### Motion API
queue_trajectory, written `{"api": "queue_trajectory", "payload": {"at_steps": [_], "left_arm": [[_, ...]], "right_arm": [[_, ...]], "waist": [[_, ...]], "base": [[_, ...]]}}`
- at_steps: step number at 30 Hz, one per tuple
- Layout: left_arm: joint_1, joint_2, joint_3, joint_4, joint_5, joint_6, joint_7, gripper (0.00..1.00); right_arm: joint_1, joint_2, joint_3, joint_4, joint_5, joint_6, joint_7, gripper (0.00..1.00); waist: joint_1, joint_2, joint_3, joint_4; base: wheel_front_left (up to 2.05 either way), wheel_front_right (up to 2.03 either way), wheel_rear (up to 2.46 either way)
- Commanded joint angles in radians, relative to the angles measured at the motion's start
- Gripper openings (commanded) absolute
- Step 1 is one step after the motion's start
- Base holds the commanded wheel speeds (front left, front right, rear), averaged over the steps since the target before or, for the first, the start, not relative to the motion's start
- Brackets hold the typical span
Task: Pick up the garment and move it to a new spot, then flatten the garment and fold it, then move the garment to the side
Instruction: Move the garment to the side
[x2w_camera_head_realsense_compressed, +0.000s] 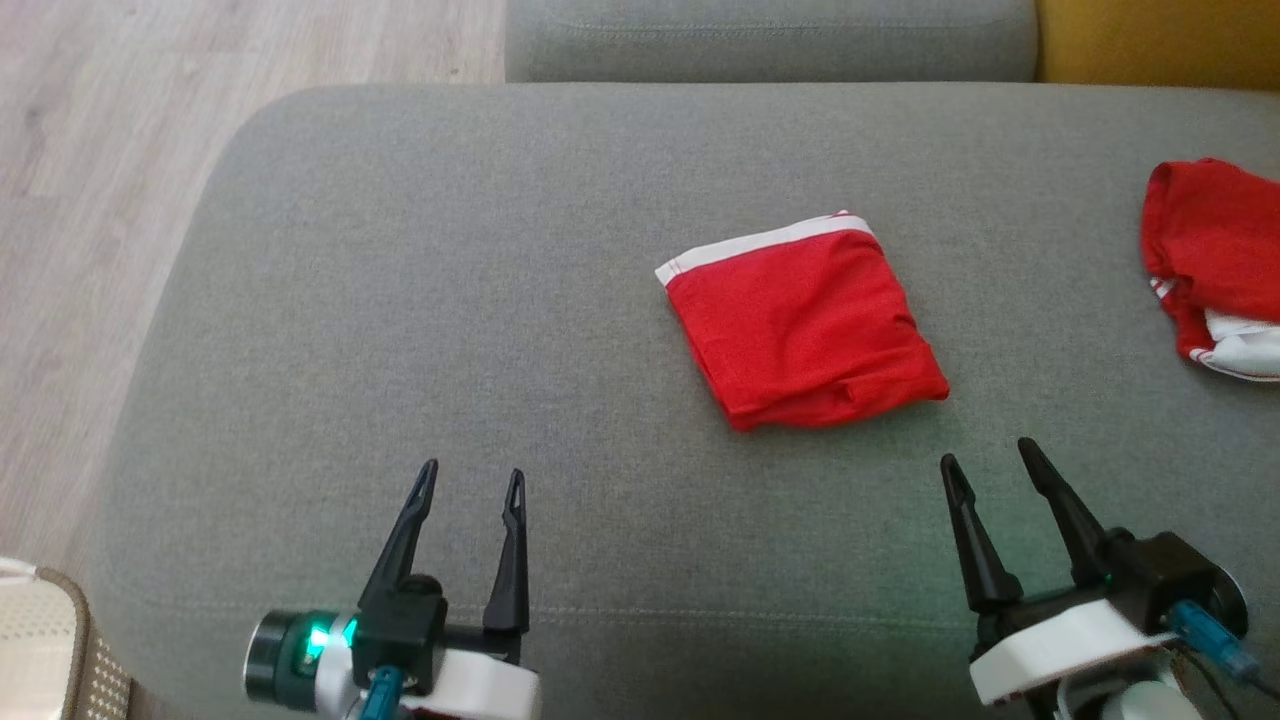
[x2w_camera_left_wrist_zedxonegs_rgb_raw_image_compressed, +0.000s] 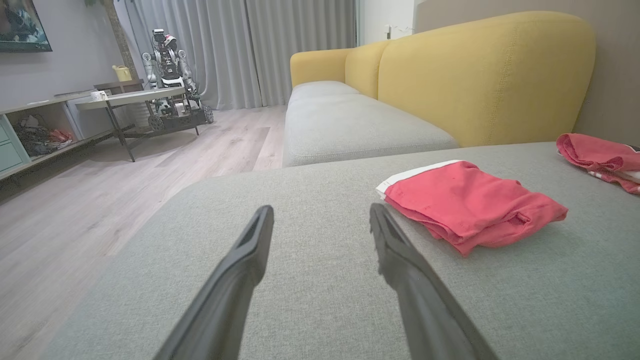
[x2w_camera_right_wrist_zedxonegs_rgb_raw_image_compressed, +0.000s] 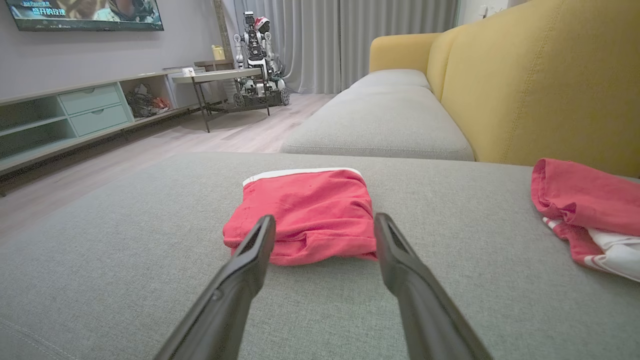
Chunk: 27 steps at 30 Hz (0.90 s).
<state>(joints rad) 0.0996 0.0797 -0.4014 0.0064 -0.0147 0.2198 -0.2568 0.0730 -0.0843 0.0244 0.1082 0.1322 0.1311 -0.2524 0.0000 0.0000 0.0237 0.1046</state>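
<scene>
The red fabric garment with a white waistband (x2w_camera_head_realsense_compressed: 800, 325) lies folded in a flat, almost square packet near the middle of the grey fabric cushion (x2w_camera_head_realsense_compressed: 450, 300). Its white band is on the far edge and the packet is slightly turned.

We see home living room: yellow-backed sofa (x2w_camera_right_wrist_zedxonegs_rgb_raw_image_compressed: 550, 90) with grey seat cushions (x2w_camera_right_wrist_zedxonegs_rgb_raw_image_compressed: 380, 120), TV (x2w_camera_right_wrist_zedxonegs_rgb_raw_image_compressed: 85, 12) on wall above long low cabinet (x2w_camera_right_wrist_zedxonegs_rgb_raw_image_compressed: 90, 107) with drawers and cluttered open shelves, floor-length grey curtains (x2w_camera_right_wrist_zedxonegs_rgb_raw_image_compressed: 380, 30), pale wood floor (x2w_camera_left_wrist_zedxonegs_rgb_raw_image_compressed: 75, 215).
</scene>
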Motion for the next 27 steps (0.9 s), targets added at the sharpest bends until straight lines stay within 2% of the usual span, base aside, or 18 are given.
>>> {"api": "queue_trajectory", "payload": {"at_steps": [1, 7, 11, 15, 20, 27], "left_arm": [[-0.034, -0.006, 0.033, -0.026, 0.002, 0.004, -0.005, 1.0], [-0.061, -0.011, 0.023, -0.03, 0.003, 0.0, -0.005, 1.0], [-0.096, -0.016, 0.002, -0.036, 0.006, -0.006, -0.005, 1.0], [-0.137, -0.02, -0.032, -0.038, 0.013, -0.016, -0.005, 1.0], [-0.173, -0.022, -0.066, -0.035, 0.021, -0.024, -0.005, 1.0], [-0.197, -0.022, -0.091, -0.029, 0.024, -0.023, -0.005, 1.0]], "right_arm": [[-0.028, -0.01, 0.017, -0.026, 0.005, 0.0, -0.009, 1.0], [-0.137, -0.004, -0.007, 0.07, 0.036, 0.0, -0.009, 1.0], [-0.286, -0.039, -0.014, 0.188, 0.047, 0.0, -0.009, 1.0], [-0.446, -0.107, -0.009, 0.363, 0.046, 0.0, -0.006, 1.0], [-0.619, -0.18, 0.042, 0.579, 0.036, 0.0, 0.054, 1.0], [-0.754, -0.217, 0.154, 0.791, 0.12, 0.0, 0.103, 1.0]], "waist": [[0.0, 0.0, 0.006, 0.002], [0.0, 0.0, 0.061, 0.015], [0.0, 0.0, 0.113, 0.033], [0.0, 0.0, 0.157, 0.061], [0.0, 0.0, 0.194, 0.093], [0.0, 0.0, 0.223, 0.127]], "base": [[0.0, 0.0, 0.0], [0.0, 0.0, 0.0], [0.0, 0.0, 0.0], [0.0, 0.0, 0.0], [0.0, 0.0, 0.0], [0.0, 0.0, 0.0]]}}
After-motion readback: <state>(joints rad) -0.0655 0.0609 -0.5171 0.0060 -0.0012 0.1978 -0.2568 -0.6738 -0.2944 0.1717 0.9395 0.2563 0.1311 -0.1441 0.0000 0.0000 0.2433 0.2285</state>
